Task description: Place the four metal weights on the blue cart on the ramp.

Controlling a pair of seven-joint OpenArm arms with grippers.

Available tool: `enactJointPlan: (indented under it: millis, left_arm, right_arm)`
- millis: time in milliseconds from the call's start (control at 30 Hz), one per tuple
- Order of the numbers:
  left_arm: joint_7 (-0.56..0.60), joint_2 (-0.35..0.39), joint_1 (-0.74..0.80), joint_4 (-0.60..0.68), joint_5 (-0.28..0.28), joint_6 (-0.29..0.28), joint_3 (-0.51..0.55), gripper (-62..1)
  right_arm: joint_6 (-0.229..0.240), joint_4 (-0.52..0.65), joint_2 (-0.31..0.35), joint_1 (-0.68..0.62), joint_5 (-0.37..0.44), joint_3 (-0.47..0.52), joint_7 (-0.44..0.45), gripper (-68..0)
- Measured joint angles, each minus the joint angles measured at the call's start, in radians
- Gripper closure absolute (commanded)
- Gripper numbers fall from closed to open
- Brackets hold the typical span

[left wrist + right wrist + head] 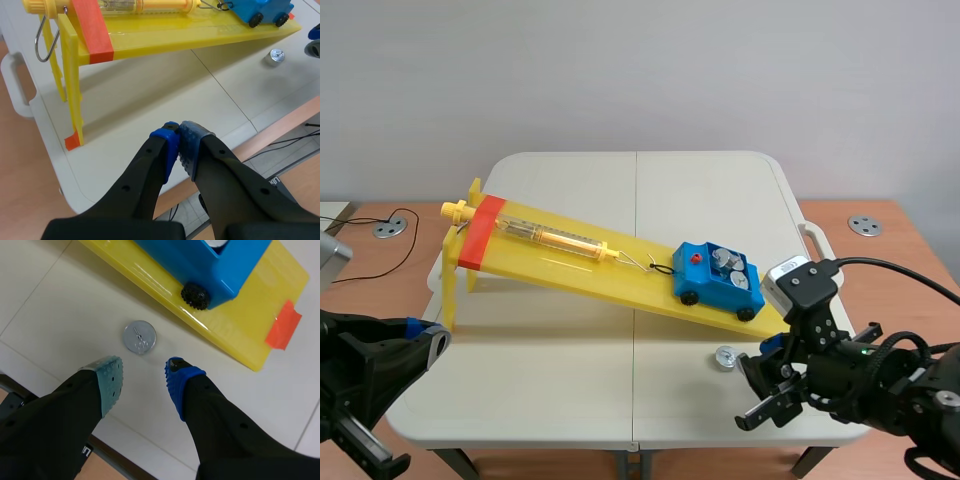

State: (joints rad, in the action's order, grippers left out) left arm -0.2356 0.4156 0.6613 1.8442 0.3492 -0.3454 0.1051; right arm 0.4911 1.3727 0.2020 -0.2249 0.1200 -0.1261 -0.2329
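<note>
The right jaws stand open and hold nothing. Their two pads hang above the counter [570, 390], and the loose metal weight [139, 337] lies flat just ahead of the gap between them. This weight is on the counter near the blue cart [718, 278], on the side of the cart that faces the robot, and it does not touch the cart. The cart itself sits on the yellow ramp [590, 268], at its low end. Inside the cart some silver weights [725, 261] are lying, but I cannot count them with certainty. A thin wire goes from the cart up to the spring scale [560, 238], which lies higher on the ramp. The left jaws are closed pad against pad on nothing, well apart from the cart.

I judge that the step in hand is the pick-up of the weight on the counter, probably the last one. The next move calls for lowering the right jaws around the disc, closing on its edge, then carrying it over the cart gently so that the cart does not roll.
</note>
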Motion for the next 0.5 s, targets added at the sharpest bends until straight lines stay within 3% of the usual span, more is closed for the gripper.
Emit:
enactJointPlan:
  millis: [500]
  left_arm:
    - [0.000,0.000,0.000,0.000,0.000,0.000,0.000,-3.8]
  right_arm:
    - [-0.092,-0.087,-0.049,0.077,-0.088,-0.111,0.041,-22.0]
